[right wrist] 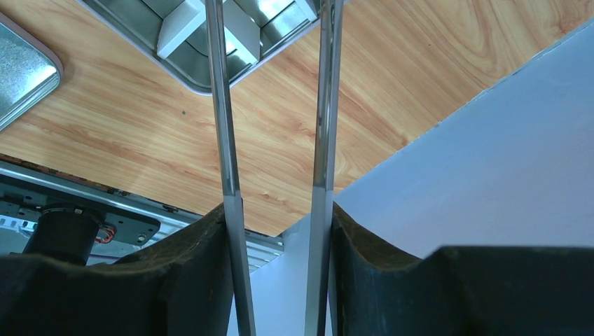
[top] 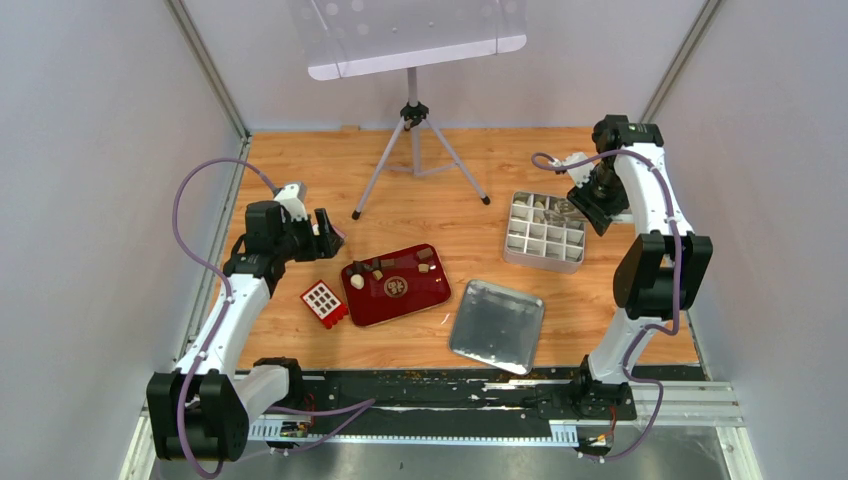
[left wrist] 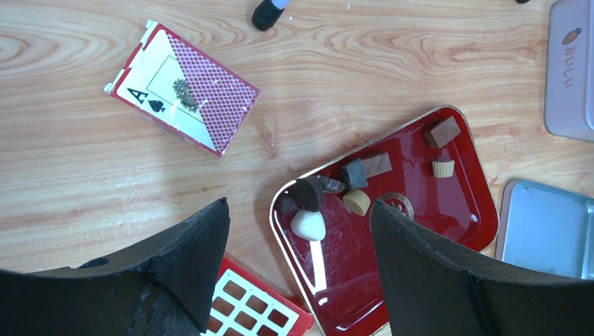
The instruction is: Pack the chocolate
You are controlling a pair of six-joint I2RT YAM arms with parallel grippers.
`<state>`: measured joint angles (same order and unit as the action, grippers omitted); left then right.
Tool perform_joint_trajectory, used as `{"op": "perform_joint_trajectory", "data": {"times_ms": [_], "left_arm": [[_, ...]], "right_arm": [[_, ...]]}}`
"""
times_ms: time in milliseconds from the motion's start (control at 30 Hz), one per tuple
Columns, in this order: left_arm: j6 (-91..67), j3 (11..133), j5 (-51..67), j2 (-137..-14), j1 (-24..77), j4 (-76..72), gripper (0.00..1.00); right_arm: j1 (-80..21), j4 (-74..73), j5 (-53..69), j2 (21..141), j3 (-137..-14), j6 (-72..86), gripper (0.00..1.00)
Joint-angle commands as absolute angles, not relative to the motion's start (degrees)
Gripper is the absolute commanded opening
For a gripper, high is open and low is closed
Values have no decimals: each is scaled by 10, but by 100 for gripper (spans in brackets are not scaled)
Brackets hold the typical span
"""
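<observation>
Several chocolates lie on the dark red tray point(top: 420, 298): a white oval point(top: 357, 281) and brown blocks point(top: 425, 254). In the left wrist view the white oval point(left wrist: 308, 225), a cream round point(left wrist: 356, 201) and a brown block point(left wrist: 441, 131) sit on the tray point(left wrist: 420, 245). My left gripper point(top: 325, 232) point(left wrist: 300, 204) is open and empty, beyond the tray's left end. My right gripper point(top: 590, 205) point(right wrist: 279, 210) holds metal tongs point(right wrist: 224, 140), whose tips reach over the divided tin point(top: 545, 262) point(right wrist: 210, 42). A few pieces seem to lie in its far cells.
A small red box with a white grid point(top: 324, 302) point(left wrist: 249, 308) lies left of the tray. A playing-card box point(left wrist: 183, 87) lies beyond it. The tin's lid point(top: 497, 325) point(left wrist: 550, 227) lies at the front. A tripod point(top: 413, 140) stands at the back. Walls are close on both sides.
</observation>
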<state>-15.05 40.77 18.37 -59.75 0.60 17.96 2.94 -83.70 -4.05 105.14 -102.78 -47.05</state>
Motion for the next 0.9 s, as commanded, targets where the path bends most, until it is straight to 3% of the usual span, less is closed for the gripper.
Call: {"op": "perform_joint_trajectory", "data": {"times_ms": [0,167,267,600,867], "left_arm": [[-148,407,181,-585,2,172,82],[-148,404,182,-586,2,170,82],[-149,404,181,-586,2,167,82],[-136,405,163,-574,2,176,82],[-146,397,162,-557,-17,170,82]], "right_arm": [[31,-844,-42,1039,-1059,-458,45],[28,-866,-37,1039,-1093,-451,45],[5,-885,-29,1041,-1127,-448,40],[-310,-805,-84,1008,-1046,-486,36],[-475,-804,-11,1146,-1220,-480,36]]}}
